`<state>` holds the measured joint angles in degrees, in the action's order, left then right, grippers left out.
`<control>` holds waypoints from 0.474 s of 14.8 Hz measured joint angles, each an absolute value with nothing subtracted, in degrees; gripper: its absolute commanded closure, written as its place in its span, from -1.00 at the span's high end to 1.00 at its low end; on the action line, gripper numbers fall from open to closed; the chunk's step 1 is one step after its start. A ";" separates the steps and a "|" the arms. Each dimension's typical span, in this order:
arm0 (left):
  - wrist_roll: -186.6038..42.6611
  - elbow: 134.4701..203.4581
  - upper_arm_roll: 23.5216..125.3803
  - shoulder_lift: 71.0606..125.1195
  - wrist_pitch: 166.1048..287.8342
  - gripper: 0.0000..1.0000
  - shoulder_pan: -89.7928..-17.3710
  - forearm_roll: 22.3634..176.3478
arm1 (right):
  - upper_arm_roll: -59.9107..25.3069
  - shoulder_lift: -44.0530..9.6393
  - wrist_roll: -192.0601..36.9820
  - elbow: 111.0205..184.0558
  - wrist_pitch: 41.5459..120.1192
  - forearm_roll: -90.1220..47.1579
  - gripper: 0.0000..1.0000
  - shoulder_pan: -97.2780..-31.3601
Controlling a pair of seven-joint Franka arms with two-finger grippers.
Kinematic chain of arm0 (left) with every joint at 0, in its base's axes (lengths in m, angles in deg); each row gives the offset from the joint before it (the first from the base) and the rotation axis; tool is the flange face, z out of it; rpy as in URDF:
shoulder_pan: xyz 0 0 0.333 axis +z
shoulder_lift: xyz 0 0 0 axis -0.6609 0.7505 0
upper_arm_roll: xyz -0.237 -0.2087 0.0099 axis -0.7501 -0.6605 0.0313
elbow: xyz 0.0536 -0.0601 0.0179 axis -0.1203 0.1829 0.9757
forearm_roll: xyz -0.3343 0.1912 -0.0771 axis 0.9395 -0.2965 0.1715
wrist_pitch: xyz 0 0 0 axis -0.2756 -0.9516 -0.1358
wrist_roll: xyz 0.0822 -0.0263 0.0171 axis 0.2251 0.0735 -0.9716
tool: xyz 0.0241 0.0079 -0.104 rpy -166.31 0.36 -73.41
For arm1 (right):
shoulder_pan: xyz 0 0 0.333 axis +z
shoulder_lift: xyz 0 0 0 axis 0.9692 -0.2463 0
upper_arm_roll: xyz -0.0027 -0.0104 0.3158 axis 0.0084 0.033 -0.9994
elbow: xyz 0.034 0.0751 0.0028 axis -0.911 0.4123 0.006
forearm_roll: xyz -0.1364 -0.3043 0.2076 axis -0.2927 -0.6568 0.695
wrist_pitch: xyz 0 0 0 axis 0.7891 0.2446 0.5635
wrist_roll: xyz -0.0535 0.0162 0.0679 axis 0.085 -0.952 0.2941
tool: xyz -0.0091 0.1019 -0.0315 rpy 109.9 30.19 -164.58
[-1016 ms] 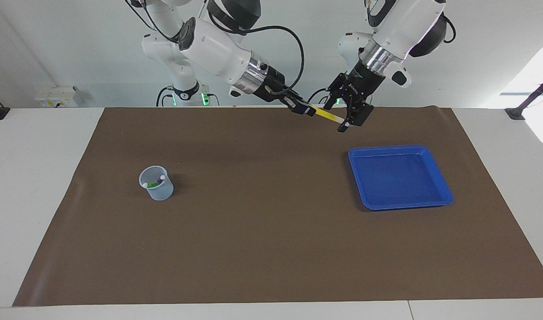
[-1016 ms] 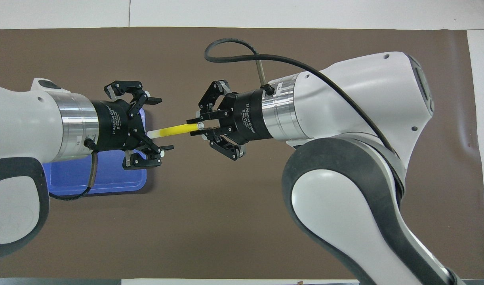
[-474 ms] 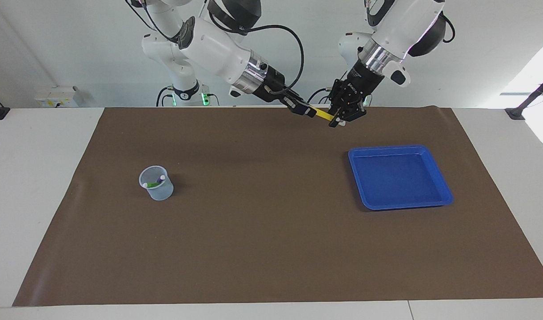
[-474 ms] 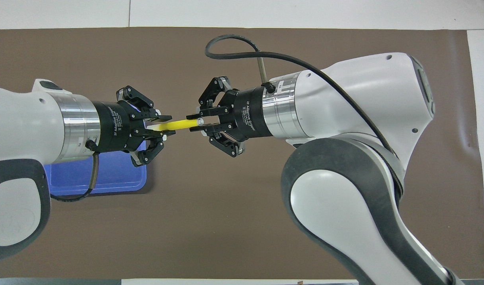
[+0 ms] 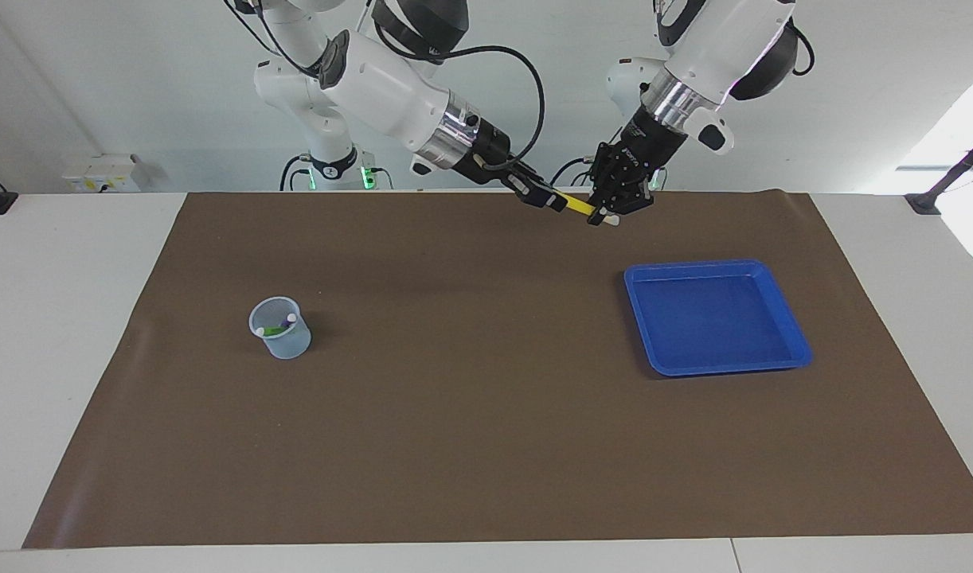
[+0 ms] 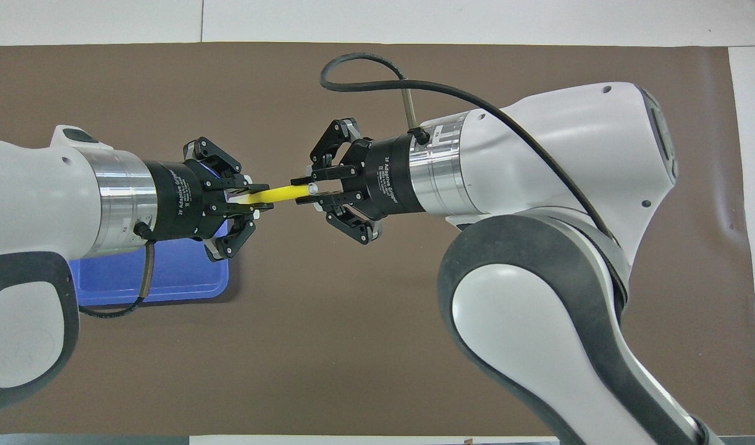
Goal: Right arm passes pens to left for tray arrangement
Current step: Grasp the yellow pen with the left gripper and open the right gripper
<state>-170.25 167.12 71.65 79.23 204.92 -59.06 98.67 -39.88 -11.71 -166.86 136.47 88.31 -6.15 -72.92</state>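
**Both grippers on the yellow pen**

Now that the left gripper (image 6: 254,201) has clamped its fingers onto the pale-tipped end of the yellow pen (image 6: 278,194), where a second ago they stood wide around it, the pen is pinched at both ends. The right gripper (image 6: 306,191) is clenched on the opposite end, as it was before, so the pen bridges the two, up in the air over the brown mat (image 5: 455,430) at the robots' edge of the table.

Below and beside the left gripper, toward the left arm's end of the table, sits the blue tray (image 5: 797,350), with nothing in it yet. Well apart from the right gripper, toward the right arm's end, the translucent cup (image 5: 280,327) holds the green pen (image 5: 275,330) and the purple pen (image 5: 283,324).

The handover looks half done: the receiving grip is made, and the right gripper probably has to let go before the left can carry the pen to the tray. Two more pens would remain.
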 measured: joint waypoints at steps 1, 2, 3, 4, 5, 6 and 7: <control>-170.33 167.15 71.64 79.23 204.93 -1.00 -59.07 98.68 | -39.88 -11.73 -166.86 136.46 88.41 -6.16 0.71 -72.92; -170.48 167.15 71.67 79.22 205.17 -1.00 -59.05 98.68 | -39.89 -11.72 -166.85 136.46 88.41 -6.38 0.80 -72.87; -170.51 167.15 71.70 79.22 205.37 -1.00 -59.03 98.68 | -39.89 -11.73 -166.85 136.46 88.41 -6.72 0.87 -72.81; -170.62 167.16 71.75 79.23 205.78 -1.00 -59.00 98.68 | -39.91 -11.72 -166.85 136.46 88.36 -7.01 0.95 -72.75; -170.67 167.16 71.83 79.23 206.01 -1.00 -58.96 98.68 | -39.91 -11.72 -166.85 136.46 88.34 -7.37 1.00 -72.66; -170.69 167.16 71.90 79.23 206.08 -1.00 -58.92 98.68 | -39.91 -11.72 -166.85 136.45 88.27 -8.24 1.00 -72.60; -170.70 167.16 71.96 79.23 206.14 -1.00 -58.88 98.68 | -39.89 -11.72 -166.85 136.45 88.15 -9.58 1.00 -72.60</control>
<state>-170.70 167.16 71.96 79.23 206.14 -58.88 98.68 -39.89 -11.72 -166.85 136.45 88.15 -9.58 -72.60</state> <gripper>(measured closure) 0.819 0.150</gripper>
